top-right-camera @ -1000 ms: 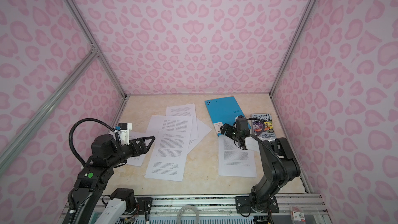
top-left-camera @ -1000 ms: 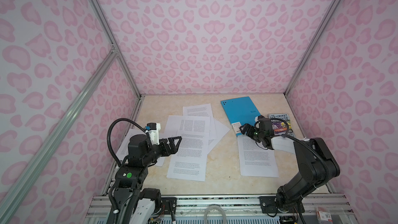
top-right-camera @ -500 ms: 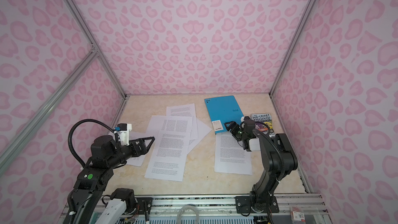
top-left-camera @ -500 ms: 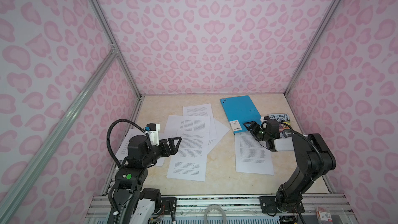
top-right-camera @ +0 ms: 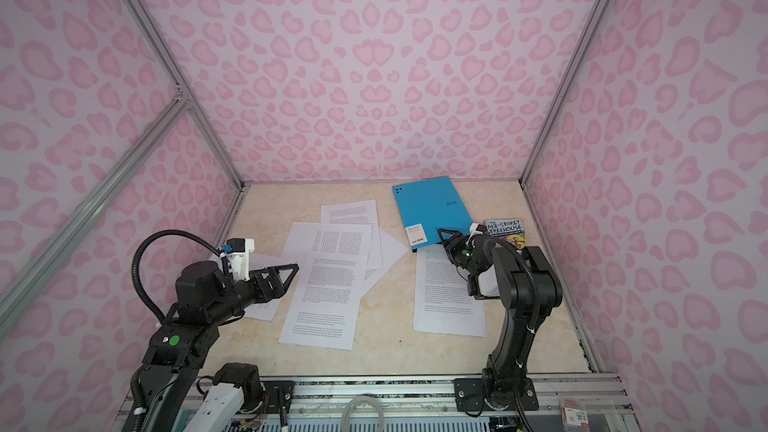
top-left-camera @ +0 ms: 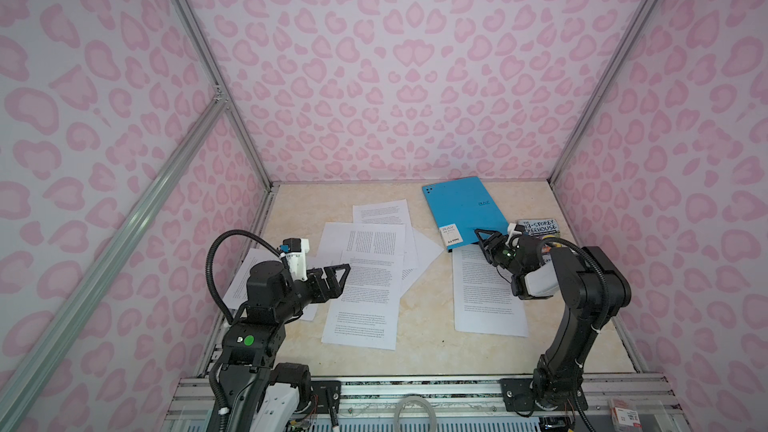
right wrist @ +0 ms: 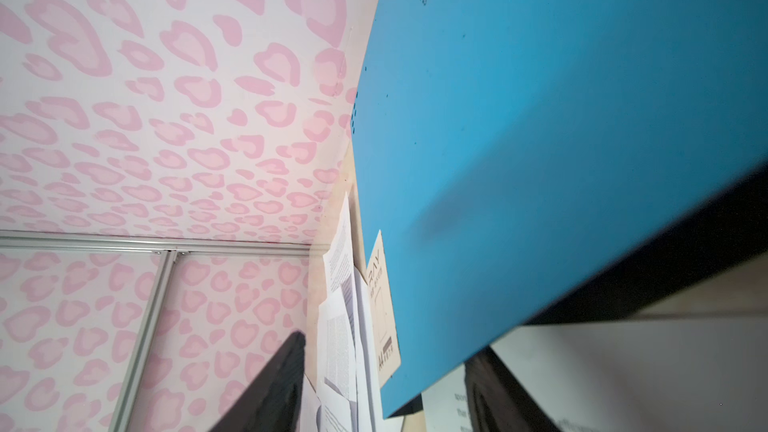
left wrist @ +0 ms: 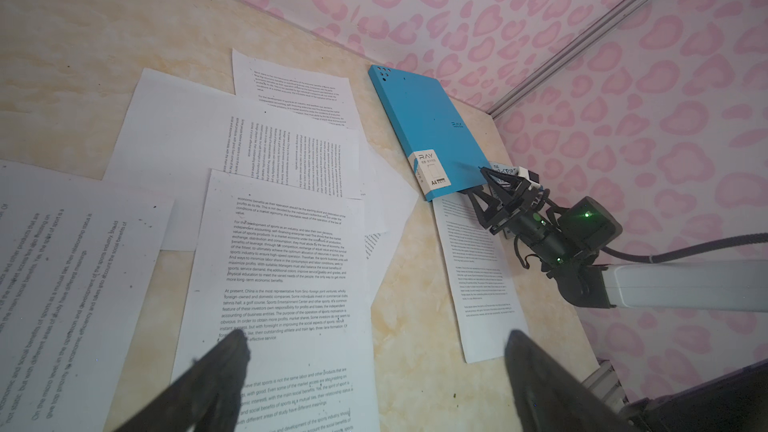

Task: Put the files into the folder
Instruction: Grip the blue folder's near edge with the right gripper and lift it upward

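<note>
— Where was the blue folder point(top-left-camera: 459, 209) point(top-right-camera: 432, 207) found?

— It was seen lying at the far right of the tabletop point(top-left-camera: 419, 353), its far edge near the back wall point(top-left-camera: 407, 76) and its white label point(top-left-camera: 451, 236) at the near corner. The Treehouse paperback point(top-left-camera: 539, 226) was laid just beside its right edge, close to the right wall point(top-left-camera: 665, 201).

— And the right gripper point(top-left-camera: 484, 239)?

— It was set at the folder's near edge. In the right wrist view the blue cover point(right wrist: 540, 139) was framed between the two fingers point(right wrist: 270, 388), one of them beneath the edge. The jaws were narrowed partway, yet a gap was left between one finger and the cover, so nothing was shown clamped.

— Where were the printed sheets point(top-left-camera: 365, 284) placed?

— Most were fanned across the middle, with one partly hidden under the left arm point(top-left-camera: 270, 284). A single sheet point(top-left-camera: 488, 297) was laid apart on the right, its far edge met by the folder's near edge. Whether it was tucked beneath could not be told.

— What of the left gripper point(top-left-camera: 338, 274) point(left wrist: 376, 338)?

— It was held above the left edge of the fanned sheets, spread wide, with nothing between its fingers.

— What room was left open?

— A bare strip was left between the fanned sheets and the single sheet. Another was left along the front edge, and the far left corner was uncovered.
</note>
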